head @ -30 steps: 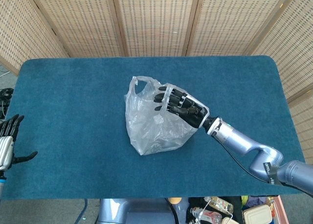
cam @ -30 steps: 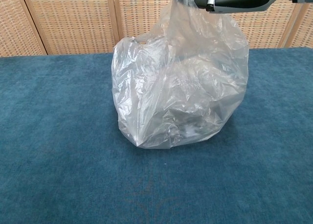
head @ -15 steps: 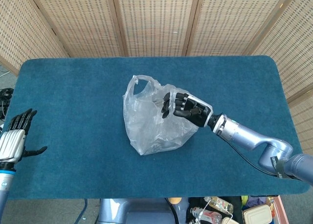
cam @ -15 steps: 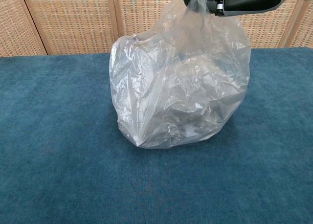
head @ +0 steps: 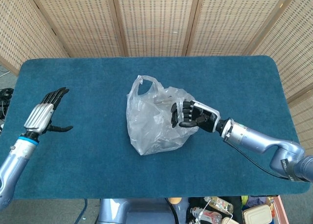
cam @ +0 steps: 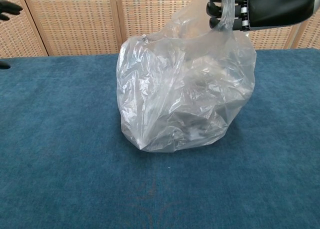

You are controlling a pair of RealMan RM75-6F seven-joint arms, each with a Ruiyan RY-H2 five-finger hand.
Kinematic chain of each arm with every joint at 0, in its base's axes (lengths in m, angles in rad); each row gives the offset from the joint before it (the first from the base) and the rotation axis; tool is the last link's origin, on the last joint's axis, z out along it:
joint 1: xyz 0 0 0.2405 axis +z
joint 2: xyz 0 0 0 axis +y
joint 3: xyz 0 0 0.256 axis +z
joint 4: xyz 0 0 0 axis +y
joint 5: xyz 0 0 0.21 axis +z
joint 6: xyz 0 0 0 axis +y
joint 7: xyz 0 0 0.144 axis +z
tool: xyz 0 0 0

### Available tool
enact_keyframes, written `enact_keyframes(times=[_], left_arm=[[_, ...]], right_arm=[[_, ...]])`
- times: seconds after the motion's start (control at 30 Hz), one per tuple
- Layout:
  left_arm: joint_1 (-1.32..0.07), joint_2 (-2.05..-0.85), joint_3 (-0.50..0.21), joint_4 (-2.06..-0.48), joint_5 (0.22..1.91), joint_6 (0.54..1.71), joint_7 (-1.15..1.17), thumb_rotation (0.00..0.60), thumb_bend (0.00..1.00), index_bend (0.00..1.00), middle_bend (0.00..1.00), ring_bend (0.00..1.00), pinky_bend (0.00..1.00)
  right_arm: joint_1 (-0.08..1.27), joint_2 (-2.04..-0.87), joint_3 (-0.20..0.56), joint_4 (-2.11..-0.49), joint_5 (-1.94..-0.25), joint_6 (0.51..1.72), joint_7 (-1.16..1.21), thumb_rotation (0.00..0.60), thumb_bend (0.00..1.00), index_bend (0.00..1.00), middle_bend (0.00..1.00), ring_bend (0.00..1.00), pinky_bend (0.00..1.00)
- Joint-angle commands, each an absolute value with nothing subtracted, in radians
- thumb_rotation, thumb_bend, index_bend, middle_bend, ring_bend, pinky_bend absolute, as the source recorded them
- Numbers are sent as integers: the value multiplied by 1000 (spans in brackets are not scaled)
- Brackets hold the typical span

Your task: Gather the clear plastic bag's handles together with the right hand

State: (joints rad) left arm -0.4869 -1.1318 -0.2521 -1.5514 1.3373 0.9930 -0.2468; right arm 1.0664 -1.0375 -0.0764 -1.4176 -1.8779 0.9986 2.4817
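The clear plastic bag stands mid-table. The right hand has its fingers curled around 1 handle; the other handle stands free. Gathering looks half done: next, reach across for it. The left hand hovers, fingers spread, empty.

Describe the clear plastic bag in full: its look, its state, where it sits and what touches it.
The clear plastic bag is thin, crinkled, see-through film, standing puffed up near the middle of the blue table, its bottom resting on the cloth. Something dark shows dimly through it low down; what it is cannot be told. One handle loop stands free at the far left of its top. The right hand holds the other handle, whose strip runs across its fingers in the chest view.
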Motion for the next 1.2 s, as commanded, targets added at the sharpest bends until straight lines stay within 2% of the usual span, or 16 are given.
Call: enact_keyframes(times=[0.03,0.27,0.37,0.67,0.87,1.2], left_arm=[[-547,-1161,-300,-1516,1320,956,-288,600,110,0,0,0,0],[-662,-1224,-376,-1464,1233,867,-349,600,176,0,0,0,0],[-723,-1283,-388,-1386,1227,857,-301,600,209,7,0,0,0],[-890,-1485,-401,-1143,1176,822,-154,600,293,123,0,0,10],[-984,-1613,-387,-1001,1174,806,-71,600,300,194,0,0,19],[-1046,-1745,-345,-828,1239,866,-36,600,302,194,0,0,28]], right_arm=[[1074,-1024,-102,-1418,-1901,1026,2480,600,8,445,581,459,421],[1089,-1009,-140,-1418,-1920,1065,2475,600,9,447,581,459,421],[1098,-1005,-152,-1416,-1920,1072,2473,600,10,446,581,459,421],[1121,-993,-174,-1414,-1912,1094,2475,600,15,447,581,460,421],[1134,-988,-187,-1412,-1903,1102,2482,600,20,447,582,459,421],[1150,-994,-198,-1394,-1882,1098,2496,600,21,447,582,460,421]])
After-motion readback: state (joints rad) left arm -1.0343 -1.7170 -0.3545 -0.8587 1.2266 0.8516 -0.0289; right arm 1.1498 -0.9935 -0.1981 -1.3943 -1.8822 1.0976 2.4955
